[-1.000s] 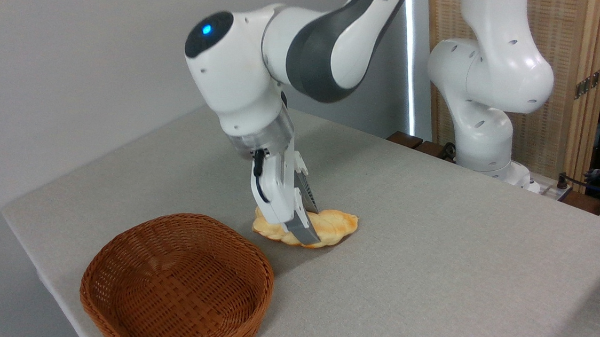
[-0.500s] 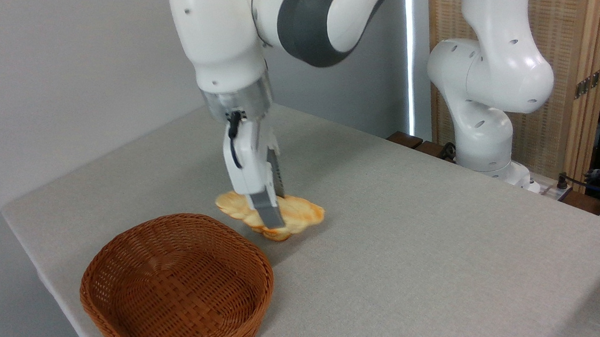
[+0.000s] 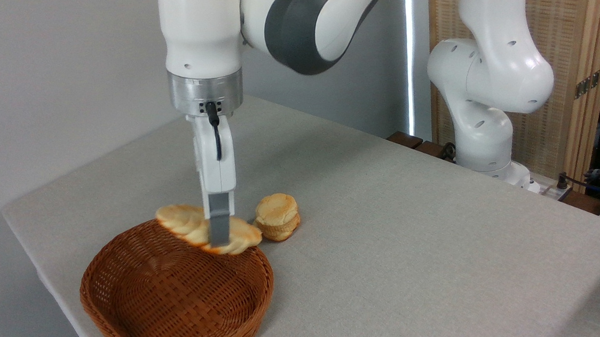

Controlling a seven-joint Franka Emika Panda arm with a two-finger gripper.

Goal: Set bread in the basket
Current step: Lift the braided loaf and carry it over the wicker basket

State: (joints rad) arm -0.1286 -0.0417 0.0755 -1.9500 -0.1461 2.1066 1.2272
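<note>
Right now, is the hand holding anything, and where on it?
Yes. The hand is shut on the braided bread loaf, gripped across its width right of its middle, and carries it over the far rim of the wicker basket.

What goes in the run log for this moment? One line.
phase: carry | fingers: shut on bread | bread: over basket rim | bun: on table

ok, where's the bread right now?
Left of centre in the camera view: the bread is held in the gripper, lifted over the back rim of the basket, with the small bun just to its right.
</note>
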